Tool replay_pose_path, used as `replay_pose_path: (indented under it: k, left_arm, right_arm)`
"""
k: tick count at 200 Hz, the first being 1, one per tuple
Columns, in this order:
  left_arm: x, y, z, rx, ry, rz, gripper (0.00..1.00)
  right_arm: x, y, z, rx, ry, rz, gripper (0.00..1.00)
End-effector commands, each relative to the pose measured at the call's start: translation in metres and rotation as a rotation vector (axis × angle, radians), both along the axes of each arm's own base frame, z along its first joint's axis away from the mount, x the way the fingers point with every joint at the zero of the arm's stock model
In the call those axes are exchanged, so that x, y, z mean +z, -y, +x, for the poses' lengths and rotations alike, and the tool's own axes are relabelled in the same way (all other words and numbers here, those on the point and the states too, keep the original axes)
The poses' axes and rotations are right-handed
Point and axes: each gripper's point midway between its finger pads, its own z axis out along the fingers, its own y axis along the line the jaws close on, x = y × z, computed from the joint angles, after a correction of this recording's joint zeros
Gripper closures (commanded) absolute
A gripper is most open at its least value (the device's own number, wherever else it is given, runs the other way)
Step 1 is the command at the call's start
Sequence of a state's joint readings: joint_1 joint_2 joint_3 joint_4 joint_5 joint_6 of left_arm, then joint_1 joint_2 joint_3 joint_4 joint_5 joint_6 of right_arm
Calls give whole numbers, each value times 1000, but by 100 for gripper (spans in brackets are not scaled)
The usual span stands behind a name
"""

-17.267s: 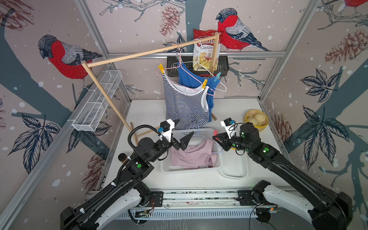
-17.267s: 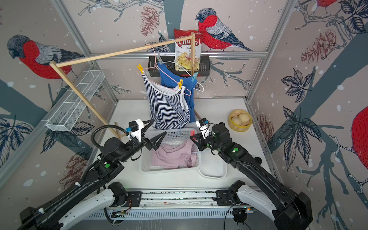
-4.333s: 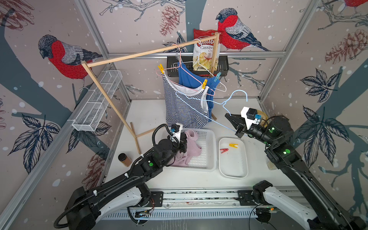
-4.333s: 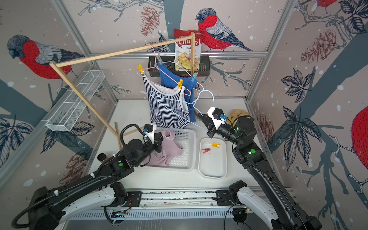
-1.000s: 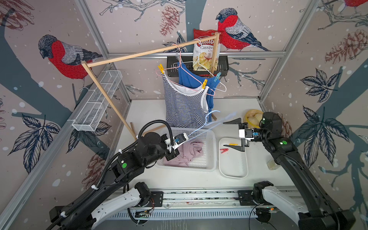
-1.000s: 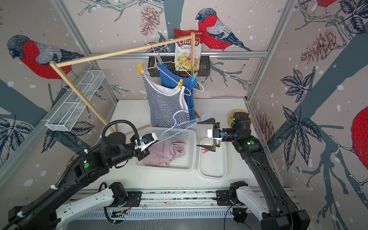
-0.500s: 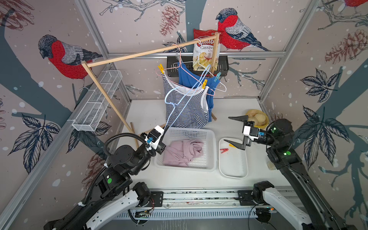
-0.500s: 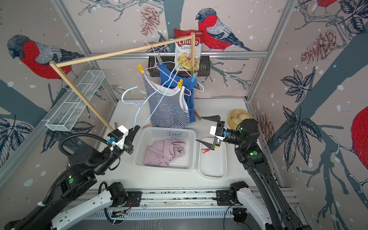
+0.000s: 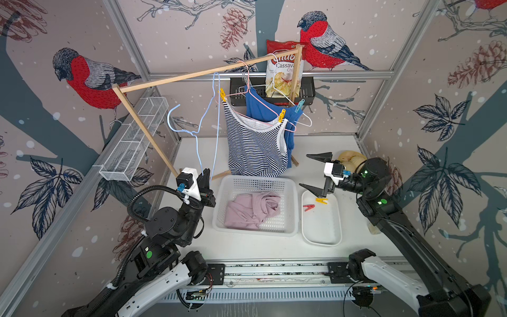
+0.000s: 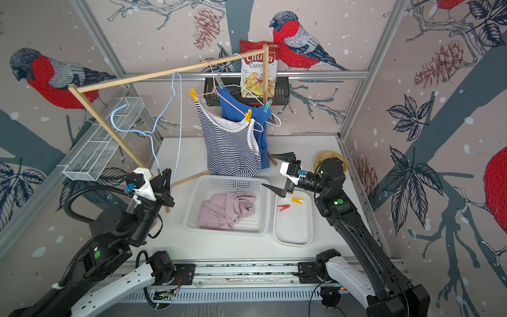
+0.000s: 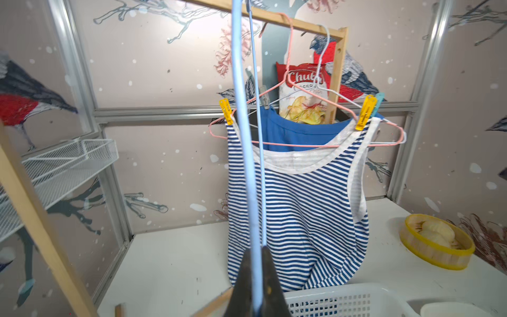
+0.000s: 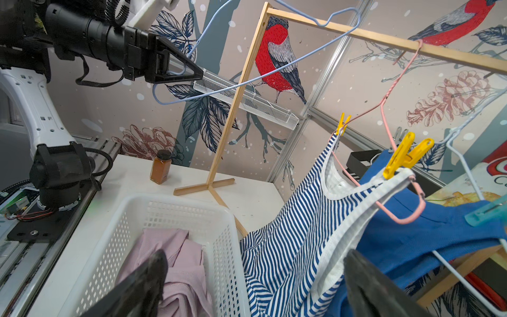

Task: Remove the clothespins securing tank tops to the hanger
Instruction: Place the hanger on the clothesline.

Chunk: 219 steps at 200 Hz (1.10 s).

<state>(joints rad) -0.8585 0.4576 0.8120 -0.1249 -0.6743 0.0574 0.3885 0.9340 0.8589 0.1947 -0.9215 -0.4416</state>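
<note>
Now — your left gripper point(image 9: 206, 175) pinches empty light-blue hanger point(image 11: 242, 118) beside wooden rail point(image 9: 178, 76); park it clear of striped tank top point(image 9: 255, 148). Right gripper point(image 9: 303, 170) spread wide, empty, near that top — next, grip yellow clothespins point(image 9: 281, 115) at strap, squeeze tails, lift. White table point(image 9: 247, 247) crowded: basket point(image 9: 258, 179), tray point(image 9: 321, 243) holding two loose pins point(image 9: 308, 207); walls point(image 9: 411, 109) close.
</note>
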Motion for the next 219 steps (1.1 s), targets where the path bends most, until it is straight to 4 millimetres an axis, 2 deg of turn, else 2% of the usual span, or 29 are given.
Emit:
replay_pose_path:
  k: [1, 28, 68, 79, 112, 118, 141, 162, 184, 201, 219]
  left_arm:
    - [-1, -26, 5, 151, -30, -139, 100]
    - [-9, -36, 14, 282, -127, -125, 100]
    - [-24, -15, 27, 246, -186, -65, 100]
    - [-27, -18, 28, 275, -197, -77, 100]
    - [-13, -33, 30, 360, -188, -91, 100]
    - [-1, -34, 31, 352, -183, -98, 100]
    - [13, -38, 41, 349, -220, -63, 100]
    - [20, -51, 56, 358, -237, -61, 100]
    - [18, -64, 79, 331, -268, -74, 100]
    - [15, -74, 98, 330, -290, -76, 100]
    - [22, -80, 107, 358, -265, -68, 100]
  right_arm:
    - [14, -3, 10, -40, 4, 49, 0]
    - [11, -7, 20, -58, -54, 61, 0]
    - [4, -11, 20, -45, -76, 51, 0]
    - [3, -12, 20, -44, -77, 48, 0]
    - [2, -11, 21, -61, -81, 46, 0]
    - [3, -10, 20, -64, -79, 51, 0]
    - [8, -8, 25, -91, -115, 97, 0]
    - [16, -4, 37, -147, -180, 160, 0]
    - [25, 0, 55, -217, -256, 226, 0]
    - [25, 0, 62, -230, -304, 242, 0]
    - [23, -2, 65, -229, -327, 249, 0]
